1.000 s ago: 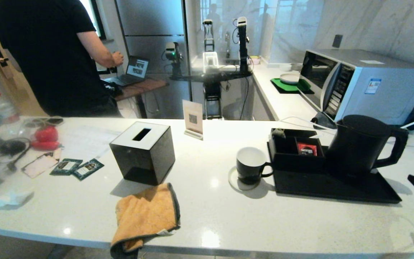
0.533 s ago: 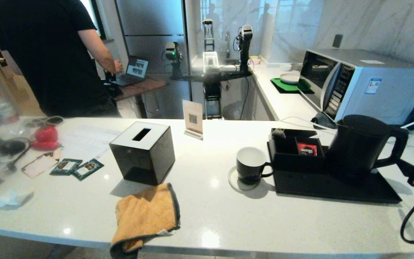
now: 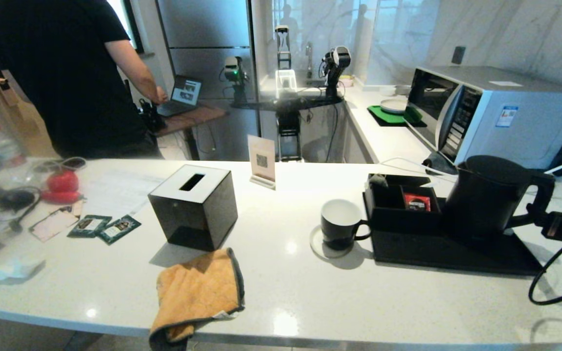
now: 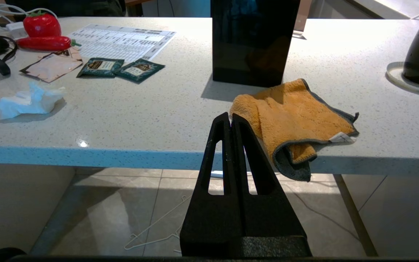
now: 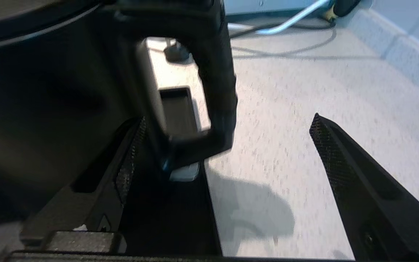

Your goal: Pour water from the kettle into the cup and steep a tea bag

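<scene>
The right gripper [image 5: 224,145] stands wide open at the counter's right edge, holding nothing, its fingers either side of the kettle [image 3: 486,197] handle's lower end (no contact visible). The kettle stands on the black tray [image 3: 456,253], the cup [image 3: 339,224] just left of it. The left gripper [image 4: 231,122], fingers pressed together, hangs above the counter's front edge.

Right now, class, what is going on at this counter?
The robot's right gripper, fingers spread wide, sits at the looped handle of the black kettle, not yet gripping it. The kettle stands on a black tray, with the empty cup beside the tray. The left gripper is parked, shut, above the counter edge, near an orange cloth.
</scene>
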